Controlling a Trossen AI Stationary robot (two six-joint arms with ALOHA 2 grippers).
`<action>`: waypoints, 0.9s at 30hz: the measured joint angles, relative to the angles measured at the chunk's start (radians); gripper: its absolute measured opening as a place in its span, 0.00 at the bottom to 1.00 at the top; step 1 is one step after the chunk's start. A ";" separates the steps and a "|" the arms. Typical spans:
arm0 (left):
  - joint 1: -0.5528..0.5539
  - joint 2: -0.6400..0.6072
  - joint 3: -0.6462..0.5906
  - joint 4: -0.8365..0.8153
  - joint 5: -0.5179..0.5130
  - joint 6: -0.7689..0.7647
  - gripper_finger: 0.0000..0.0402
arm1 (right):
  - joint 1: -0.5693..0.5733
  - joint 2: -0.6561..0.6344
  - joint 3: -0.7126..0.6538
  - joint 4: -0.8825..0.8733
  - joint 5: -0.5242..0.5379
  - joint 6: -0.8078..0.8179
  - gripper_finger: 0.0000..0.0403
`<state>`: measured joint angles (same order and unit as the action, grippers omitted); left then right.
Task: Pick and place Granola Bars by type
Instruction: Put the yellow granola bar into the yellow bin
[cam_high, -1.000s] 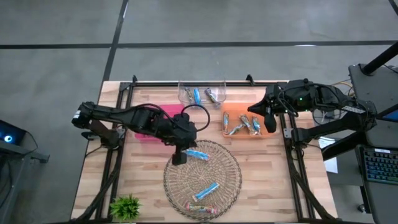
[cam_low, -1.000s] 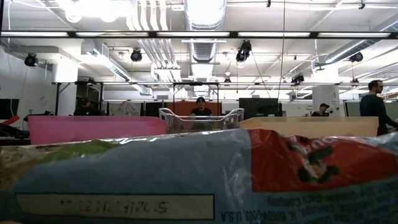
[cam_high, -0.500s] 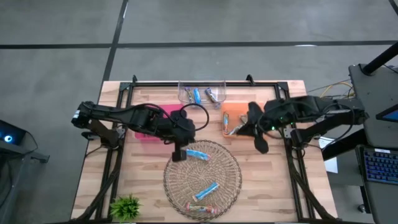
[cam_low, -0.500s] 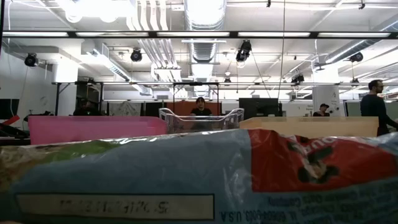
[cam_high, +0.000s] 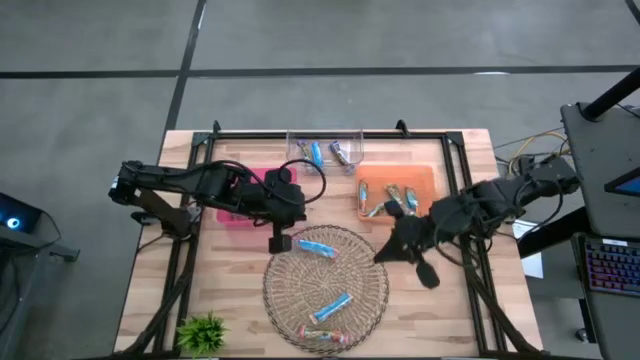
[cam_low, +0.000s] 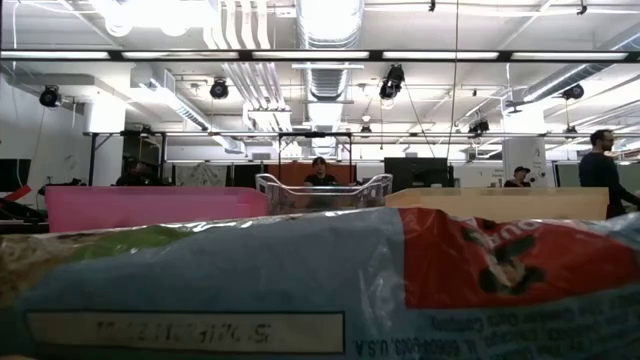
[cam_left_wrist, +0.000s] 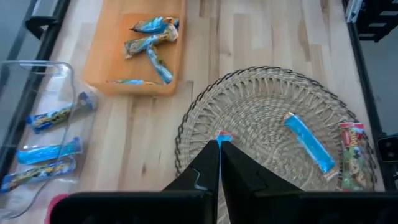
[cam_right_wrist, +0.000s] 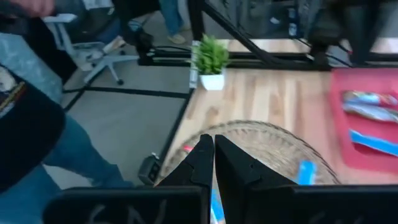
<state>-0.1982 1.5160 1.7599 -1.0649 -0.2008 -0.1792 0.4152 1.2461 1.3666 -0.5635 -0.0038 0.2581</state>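
Three granola bars lie on the round wicker mat (cam_high: 325, 285): a blue one (cam_high: 318, 247) at its far side, another blue one (cam_high: 330, 307) and a reddish one (cam_high: 325, 338) near its front. My left gripper (cam_high: 279, 243) is shut, just left of the far blue bar, and holds nothing. In the left wrist view only that bar's end (cam_left_wrist: 222, 135) peeks past the shut fingertips (cam_left_wrist: 219, 144). My right gripper (cam_high: 382, 257) is shut and empty over the mat's right rim, pointing across the mat (cam_right_wrist: 261, 149).
Along the far side stand a pink tray (cam_high: 245, 200), a clear tray (cam_high: 325, 150) and an orange tray (cam_high: 398, 192), all with bars in them. A small green plant (cam_high: 203, 333) stands at the near left corner. A bar's wrapper (cam_low: 320, 290) fills the lower part of the low view. A person (cam_right_wrist: 31, 143) stands beyond the table.
My right gripper has swung from beside the orange tray toward the near edge and the left, turning as it went, and now reaches the mat's right rim. My left gripper has drawn back slightly toward the far left. Both stay shut. The bars have not moved.
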 joint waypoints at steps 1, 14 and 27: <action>0.000 -0.005 0.000 -0.005 -0.007 0.001 0.00 | 0.011 0.011 0.000 0.019 0.000 0.000 0.02; 0.000 -0.072 0.000 -0.046 -0.026 0.074 0.00 | 0.061 0.185 0.000 0.164 0.004 0.004 0.02; 0.000 -0.115 -0.001 -0.079 -0.026 0.118 0.00 | 0.064 0.269 0.000 0.179 0.004 -0.026 0.02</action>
<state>-0.1986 1.4008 1.7588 -1.1442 -0.2266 -0.0608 0.4797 1.5150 1.3666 -0.3843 -0.0002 0.2326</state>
